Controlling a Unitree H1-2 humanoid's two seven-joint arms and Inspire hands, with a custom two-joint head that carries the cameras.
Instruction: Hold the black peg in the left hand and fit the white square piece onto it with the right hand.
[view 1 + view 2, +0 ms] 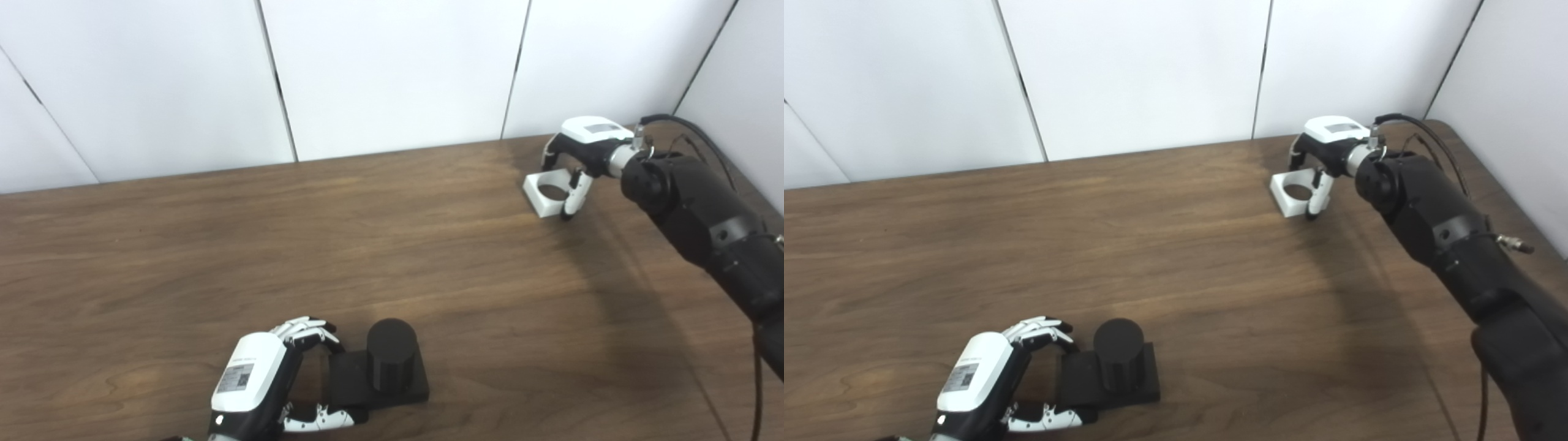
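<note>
1. Lower left of the frame: I see the black peg, a short upright cylinder on a flat square black base, resting on the brown table. Nothing sits on or over the peg.
2. My left hand comes in from the bottom edge, just left of the peg's base. Its fingers curl over the base's far left corner and the thumb lies along the near edge. The hand appears closed on the base, which is still flat on the table.
3. The middle of the table lies between the two work areas, which are well apart.
4. Upper right of the frame: the white square piece lies on the table near the back wall. It is an open frame with a round hole, and I see only table surface through it.
5. My right hand arches over the piece, one finger down against its right side, others behind it. I cannot tell whether it has a firm grip.
</note>
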